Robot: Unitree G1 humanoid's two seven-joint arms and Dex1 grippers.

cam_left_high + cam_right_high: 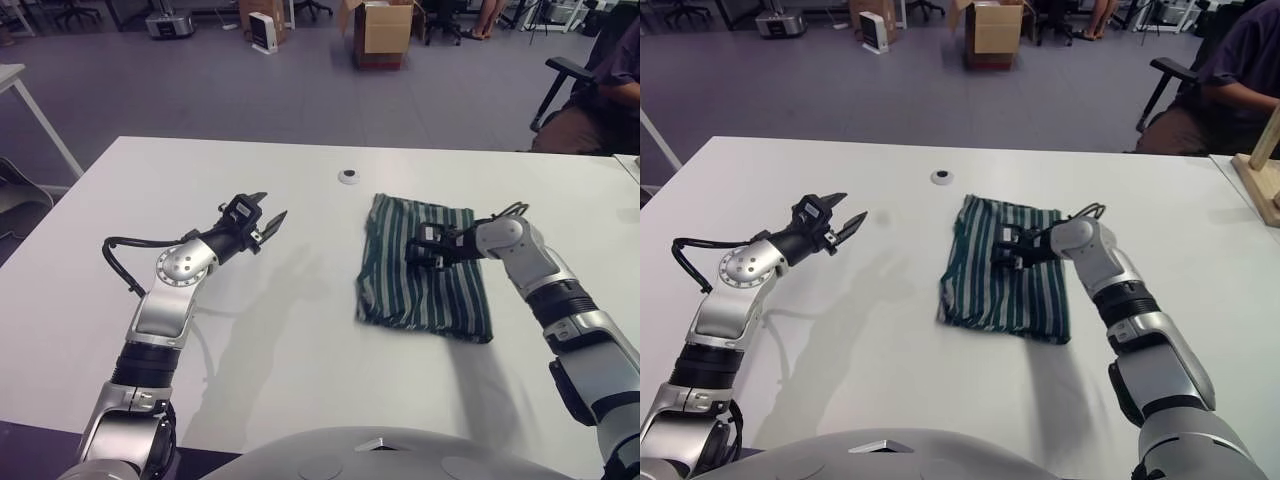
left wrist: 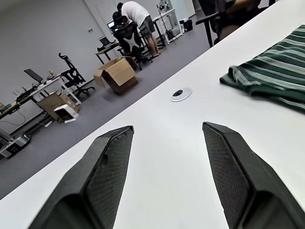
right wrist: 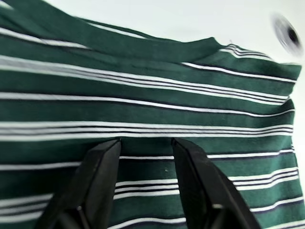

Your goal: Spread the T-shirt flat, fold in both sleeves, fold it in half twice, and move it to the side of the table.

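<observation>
Head view, looking down on the white worktop [image 1: 300, 330]. The T-shirt [image 1: 425, 295] lies right of centre in the frame as a compact, green-striped rectangle, already folded over on itself. Its long axis runs from the upper part of the frame toward the lower part, leaning a little to the lower right, and the stripes follow that axis. A small round disc [image 1: 348, 176] sits on the worktop just beyond its upper left corner, apart from the cloth.

The right pincer [image 1: 418, 250] is over the upper middle of the rectangle, entering from the right of the frame and pointing toward the left, so it crosses the long axis. Its fingers are spread, with nothing pinched. In the right wrist view the striped cloth lies directly beyond the two spread fingers [image 3: 100, 171]. Whether the tips touch the fabric cannot be told.

The left pincer [image 1: 270, 207] hangs above bare worktop left of centre, its fingers also spread and aimed toward the upper right of the frame. In the left wrist view the T-shirt's nearest edge lies well apart from it.

The deciding relation is that the cloth is directly beneath the right pincer and well away from the left one. The right arm is therefore judged the nearer and better placed for whatever comes next, probably a final fold or a shift toward the right edge of the frame.
</observation>
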